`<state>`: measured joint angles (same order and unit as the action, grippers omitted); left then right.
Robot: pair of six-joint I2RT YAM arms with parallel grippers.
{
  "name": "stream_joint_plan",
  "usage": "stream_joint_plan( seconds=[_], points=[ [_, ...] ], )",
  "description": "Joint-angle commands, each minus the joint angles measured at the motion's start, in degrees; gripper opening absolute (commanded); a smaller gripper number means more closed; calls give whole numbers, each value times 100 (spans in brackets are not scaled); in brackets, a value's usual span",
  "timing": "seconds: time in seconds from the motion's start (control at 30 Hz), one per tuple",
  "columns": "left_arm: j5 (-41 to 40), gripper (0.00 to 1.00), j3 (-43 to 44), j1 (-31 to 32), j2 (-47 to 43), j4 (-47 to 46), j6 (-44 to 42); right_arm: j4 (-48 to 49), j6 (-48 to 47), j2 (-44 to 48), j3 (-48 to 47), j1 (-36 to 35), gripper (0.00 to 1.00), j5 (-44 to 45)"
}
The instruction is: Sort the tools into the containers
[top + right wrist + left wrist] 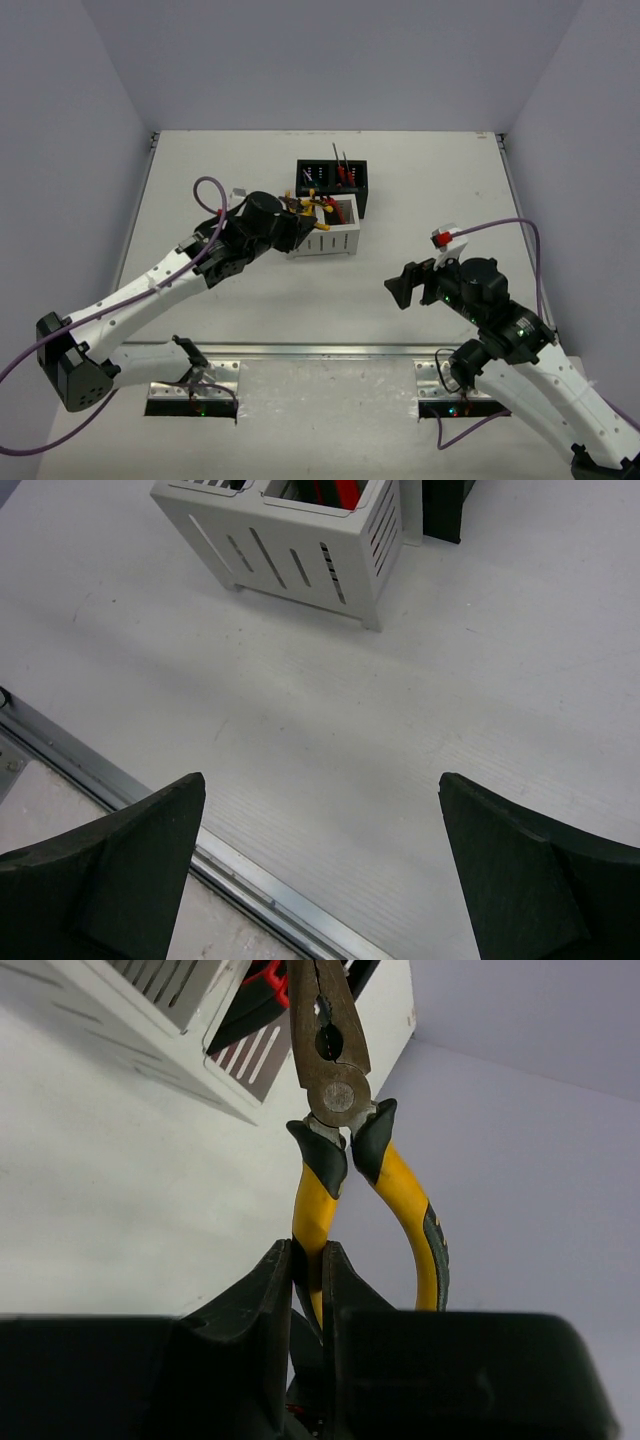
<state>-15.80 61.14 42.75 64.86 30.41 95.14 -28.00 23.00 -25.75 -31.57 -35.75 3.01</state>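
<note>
My left gripper [300, 222] is shut on one yellow-and-black handle of a pair of pliers [335, 1090]; its tip [308, 1250] pinches that handle. The pliers' metal nose points at the white slotted box [335, 232], over its left compartment. Yellow pliers handles [320, 210] show at the box's top. The white box [290, 550] holds something red [335, 490] in its right compartment. The black box [333, 185] behind it holds thin screwdrivers [345, 168]. My right gripper [400, 288] is open and empty above bare table, its fingers spread wide in the right wrist view [320, 777].
A metal rail [320, 350] runs along the table's near edge, close under my right gripper [250, 880]. Grey walls stand at the back and sides. A purple cable [520, 225] loops off the right arm.
</note>
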Motion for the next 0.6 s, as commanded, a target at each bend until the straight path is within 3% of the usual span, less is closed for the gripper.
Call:
stream_joint_plan(
  seconds=[0.0, 0.13, 0.23, 0.37, 0.57],
  points=[
    [298, 0, 186, 34, 190, -1010, 376, 273, 237, -165, -472, 14, 97, -217],
    [-323, 0, 617, 296, 80, -178, -170, 696, 686, -443, -836, 6, 86, -1275],
    [-712, 0, 175, 558, -291, 38, 92, 1141, 1366, -845, -1220, 6, 79, -1679],
    [-437, 0, -815, 617, -610, -972, 237, 2103, 2067, -1453, -1394, 1, 73, -1443],
    [-451, 0, -753, 852, -301, -1160, -21, 2615, 2410, -2449, -1781, -405, 71, -609]
  ],
)
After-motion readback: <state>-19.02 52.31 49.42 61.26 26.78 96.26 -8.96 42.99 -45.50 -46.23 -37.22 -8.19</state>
